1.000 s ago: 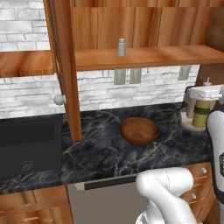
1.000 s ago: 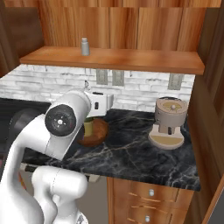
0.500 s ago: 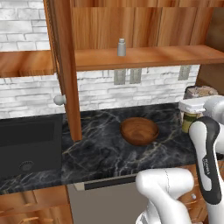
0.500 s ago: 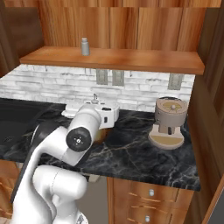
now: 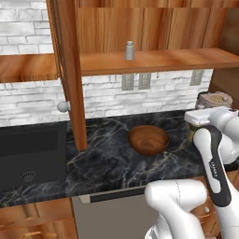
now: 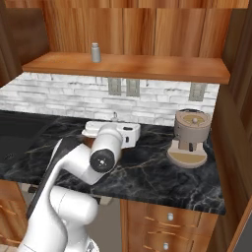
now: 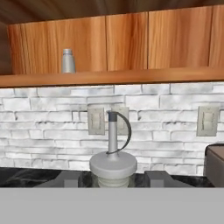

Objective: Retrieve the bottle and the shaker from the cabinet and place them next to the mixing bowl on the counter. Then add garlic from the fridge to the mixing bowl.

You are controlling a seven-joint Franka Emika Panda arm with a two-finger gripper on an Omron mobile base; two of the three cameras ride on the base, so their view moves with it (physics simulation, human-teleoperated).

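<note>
A: Where is the bottle [image 7: 113,165]?

B: Clamped between the 2 fingers [image 7: 72,180]. In the hand view its pale cap and thin neck rise right between them. In the left base view its olive body [image 5: 192,134] hangs under the white hand, low over the table [image 5: 107,163], to the right of the mixing bowl [image 5: 148,139].

A: Is its base down on the marble?

B: That cannot be told; the hand hides the foot of it.

A: So the step in hand looks like the set-down. How should the robot do it well?

B: It should keep the bottle upright and lower it straight until the base sits flat, near the bowl but not against its rim. Only then should the fingers part, and the hand should lift straight up so the tall, slim body is not tipped.

A: Anything close by to mind?

B: The brown appliance [image 6: 191,138] stands to the right, so the spot should stay on the bowl's side.

A: And the shaker [image 5: 130,50]?

B: It stands on the cabinet [image 5: 154,60] shelf, not yet fetched.
</note>
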